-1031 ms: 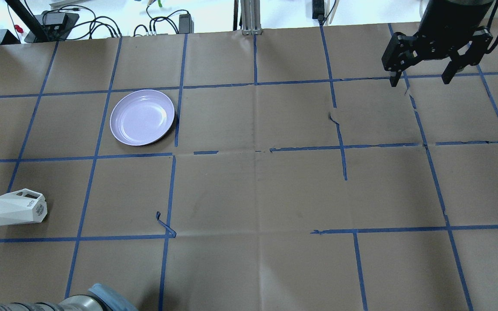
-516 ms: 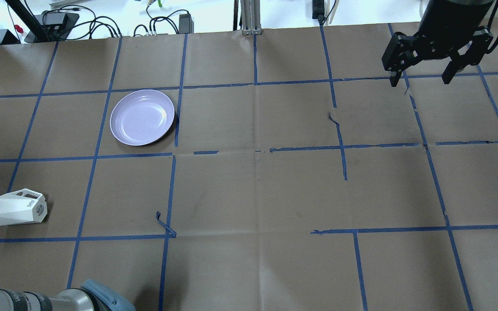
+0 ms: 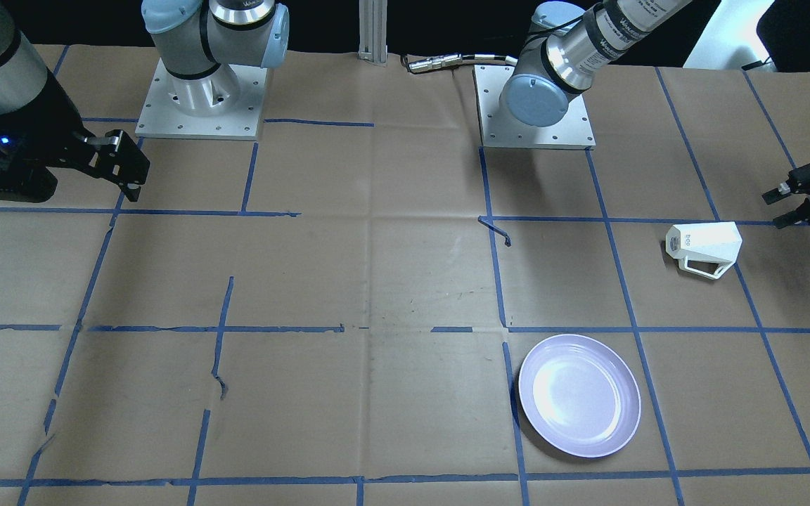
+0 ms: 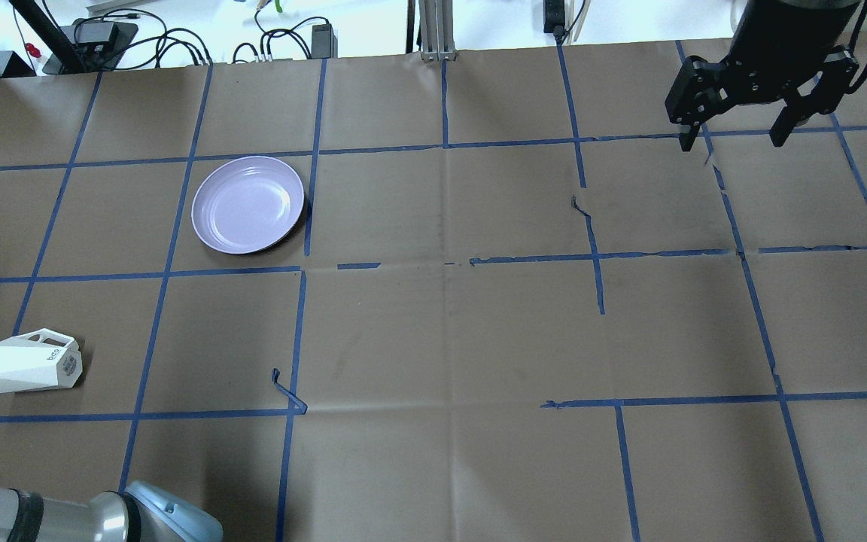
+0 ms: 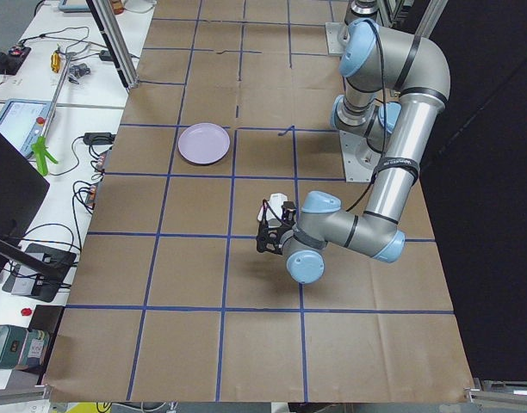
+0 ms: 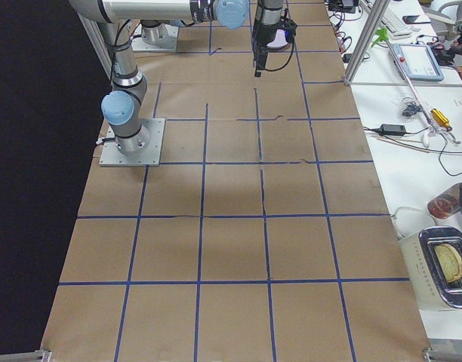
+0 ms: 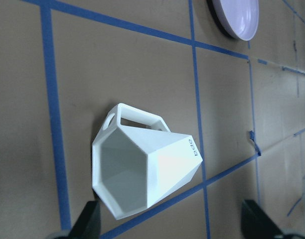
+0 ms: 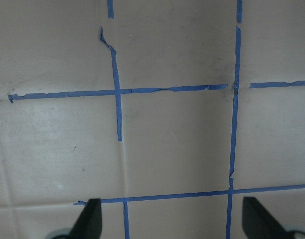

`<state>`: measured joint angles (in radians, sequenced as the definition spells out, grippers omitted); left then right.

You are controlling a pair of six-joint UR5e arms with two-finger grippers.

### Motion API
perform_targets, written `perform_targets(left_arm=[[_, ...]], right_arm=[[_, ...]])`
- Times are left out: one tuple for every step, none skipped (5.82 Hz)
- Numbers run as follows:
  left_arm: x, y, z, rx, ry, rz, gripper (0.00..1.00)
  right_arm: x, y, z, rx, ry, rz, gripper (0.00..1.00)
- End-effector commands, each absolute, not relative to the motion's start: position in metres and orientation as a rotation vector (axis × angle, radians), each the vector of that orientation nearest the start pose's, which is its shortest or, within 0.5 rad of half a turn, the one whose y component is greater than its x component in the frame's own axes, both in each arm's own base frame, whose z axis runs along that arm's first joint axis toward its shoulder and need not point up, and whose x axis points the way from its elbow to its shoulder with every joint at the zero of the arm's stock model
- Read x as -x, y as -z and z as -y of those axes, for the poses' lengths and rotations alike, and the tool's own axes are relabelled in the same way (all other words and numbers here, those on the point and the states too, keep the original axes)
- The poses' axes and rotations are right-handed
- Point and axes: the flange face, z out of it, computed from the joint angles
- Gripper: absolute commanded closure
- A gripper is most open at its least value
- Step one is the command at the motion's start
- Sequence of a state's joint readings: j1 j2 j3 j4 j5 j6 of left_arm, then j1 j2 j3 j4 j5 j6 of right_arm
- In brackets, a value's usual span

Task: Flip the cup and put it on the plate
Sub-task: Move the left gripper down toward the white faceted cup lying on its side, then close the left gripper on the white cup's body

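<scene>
the brown paper table (image 4: 448, 331) stretches wide between the cup (image 4: 31, 364), on its side near the left edge facing the left gripper (image 3: 776, 209), fingers spread, the plate (image 4: 247, 204) well apart, and the right gripper (image 4: 732, 141), also spread, at the far right.

brown paper (image 4: 433, 331) covers the whole big table (image 5: 375, 361). lines of blue tape (image 4: 444, 98) cut it into squares, and some tape is torn. past the far edge is a white bench (image 4: 373, 22) with black cables (image 4: 170, 41) and a metal post (image 4: 437, 30). along one side runs a white desk (image 6: 397, 181) with a tablet (image 6: 418, 60) and a shiny metal box (image 6: 446, 264). the other side is a black space (image 6: 27, 188) (wall or curtain, hard to tell). the light is bright and even.
</scene>
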<state>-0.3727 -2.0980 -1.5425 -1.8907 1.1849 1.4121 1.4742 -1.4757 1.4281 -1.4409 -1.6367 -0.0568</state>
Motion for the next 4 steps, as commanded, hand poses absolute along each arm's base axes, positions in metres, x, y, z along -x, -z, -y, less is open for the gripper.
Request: perform_targets(left_arm=[[-0.453,-0.151,0.361,0.071,-0.190,2.085,0.01],[-0.451,-0.135,0.361,0.067,-0.187,2.027,0.01],[-0.447,-0.124,0.361,0.026,-0.180,1.939,0.01],[-0.441,-0.119,0.362,-0.026,-0.169,1.847,0.01]], right_arm=[[-0.076,-0.497,0.533,-0.059,-0.140,-3.197,0.00],[-0.076,-0.497,0.533,-0.059,-0.140,-3.197,0.00],[-0.076,-0.497,0.533,-0.059,-0.140,-3.197,0.00],[-0.076,-0.497,0.533,-0.059,-0.140,-3.197,0.00]])
